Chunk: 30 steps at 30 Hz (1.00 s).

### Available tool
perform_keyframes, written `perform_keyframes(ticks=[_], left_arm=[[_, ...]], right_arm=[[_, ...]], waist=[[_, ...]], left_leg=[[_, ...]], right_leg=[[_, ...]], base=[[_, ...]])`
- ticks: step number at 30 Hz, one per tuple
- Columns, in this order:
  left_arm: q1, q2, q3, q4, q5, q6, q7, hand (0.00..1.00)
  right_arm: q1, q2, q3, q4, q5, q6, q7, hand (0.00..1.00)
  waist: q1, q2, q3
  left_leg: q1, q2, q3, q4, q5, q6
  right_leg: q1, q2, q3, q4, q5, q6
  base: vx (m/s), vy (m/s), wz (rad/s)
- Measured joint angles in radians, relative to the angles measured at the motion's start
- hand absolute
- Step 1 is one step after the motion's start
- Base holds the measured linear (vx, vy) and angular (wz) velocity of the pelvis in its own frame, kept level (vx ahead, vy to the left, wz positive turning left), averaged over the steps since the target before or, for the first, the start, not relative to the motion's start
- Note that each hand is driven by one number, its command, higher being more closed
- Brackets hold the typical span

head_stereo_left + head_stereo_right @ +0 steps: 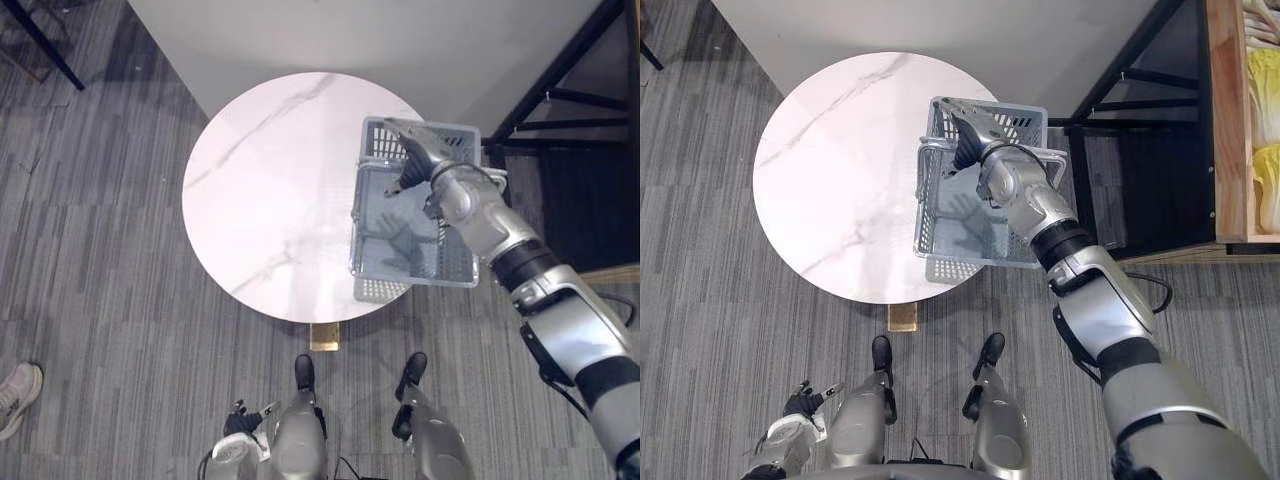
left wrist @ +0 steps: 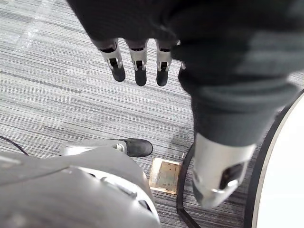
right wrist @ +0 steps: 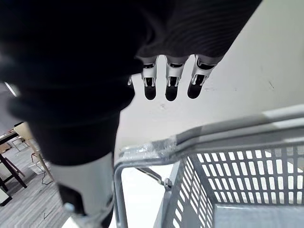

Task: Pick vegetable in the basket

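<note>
Right fingers (image 3: pixel 166 88): straight, side by side, small gaps between them, open, holding nothing. Thumb (image 3: pixel 85 190) stands apart from the row, also straight. Right hand (image 1: pixel 425 150) hovers over the far end of the grey perforated plastic basket (image 1: pixel 380 289), fingertips pointing at its far wall. In the wrist view the fingertips sit above the basket's silver handle bar (image 3: pixel 190 137), not touching it. The forearm crosses the basket's right rim.

The basket sits on the right edge of the round white marble-top table (image 1: pixel 270 180), with its near right corner overhanging the edge.

Left fingers (image 2: pixel 139 66): straight, in a row, relaxed, holding nothing. Left thumb (image 2: pixel 216 175) is out to the side. Left hand (image 1: pixel 241 420) hangs low beside the body, over the grey striped carpet (image 1: pixel 100 250) and well apart from table and basket. A small brass floor plate (image 2: pixel 165 175) lies on the carpet just beside the table base.

Task item: the pale yellow-green leafy vegetables (image 1: pixel 1265 80) lie in a light wooden shelf (image 1: pixel 1225 120) at the far right, behind a black metal frame (image 1: pixel 1120 90). They are well apart from both hands and from the basket. Can't tell which kind of vegetable.

A person's light shoe (image 1: pixel 15 395) is on the carpet at the far left.
</note>
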Motion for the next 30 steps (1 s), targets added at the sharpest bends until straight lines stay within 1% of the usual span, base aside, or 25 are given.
perform_keyframes(ticks=[6,7,8,12,14,19,24,30], left_arm=[[-0.004,0.008,-0.021,0.000,0.000,-0.001,0.003,0.00],[-0.004,0.014,-0.027,0.000,0.000,-0.002,0.005,0.00],[-0.004,0.019,-0.040,0.000,0.000,-0.002,0.007,0.00],[-0.007,0.026,-0.059,0.000,0.000,-0.007,0.007,0.00],[-0.009,0.028,-0.070,0.000,0.000,-0.017,0.007,0.00],[-0.011,0.028,-0.099,0.000,0.000,-0.020,0.008,0.00],[-0.011,0.028,-0.118,-0.002,0.000,-0.020,0.008,0.00],[-0.010,0.028,-0.121,-0.001,0.000,-0.020,0.007,0.00]], right_arm=[[0.008,-0.003,-0.018,0.118,0.000,-0.002,-0.004,0.00],[0.015,-0.004,-0.041,0.133,-0.003,-0.003,-0.017,0.00],[0.020,-0.010,-0.058,0.141,-0.010,-0.001,-0.023,1.00],[0.026,-0.039,-0.088,0.176,-0.038,-0.001,-0.047,1.00],[0.028,-0.062,-0.098,0.187,-0.047,-0.002,-0.052,1.00],[0.041,-0.076,-0.170,0.217,-0.076,-0.001,-0.083,1.00],[0.052,-0.103,-0.198,0.226,-0.089,-0.002,-0.087,1.00],[0.078,-0.101,-0.200,0.217,-0.117,-0.004,-0.087,1.00]], waist=[[0.001,0.000,0.000],[0.001,0.000,0.000],[0.000,0.000,0.000],[0.000,0.002,0.007],[0.000,0.005,0.019],[-0.001,0.008,0.024],[-0.001,0.016,0.028],[0.000,0.016,0.028]], left_leg=[[-0.007,0.000,-0.012,0.000,0.006,0.000],[-0.007,0.000,-0.013,0.000,0.006,0.000],[-0.007,0.000,-0.013,0.000,0.007,0.000],[-0.008,-0.001,-0.015,0.000,0.008,0.000],[-0.009,-0.001,-0.016,-0.001,0.010,0.000],[-0.009,-0.007,-0.021,-0.019,0.022,0.000],[-0.008,-0.026,-0.026,-0.028,0.026,0.006],[-0.006,-0.034,-0.028,-0.032,0.027,0.008]], right_leg=[[0.000,0.000,-0.009,0.001,0.000,0.000],[0.000,-0.001,-0.009,0.002,0.000,0.000],[0.000,-0.001,-0.009,0.002,0.000,0.000],[-0.001,-0.002,-0.009,0.002,0.000,0.000],[-0.001,-0.002,-0.009,0.002,0.000,0.000],[-0.006,-0.005,-0.017,0.002,0.000,0.000],[-0.005,-0.022,-0.022,0.002,0.001,0.001],[-0.003,-0.031,-0.024,0.002,0.002,0.003]], base=[[0.00,0.001,0.05],[0.00,0.000,0.00],[0.00,0.000,0.00],[0.00,0.000,0.00],[0.00,0.000,0.00],[0.03,0.010,0.04],[0.03,0.033,0.05],[0.01,0.013,0.02]])
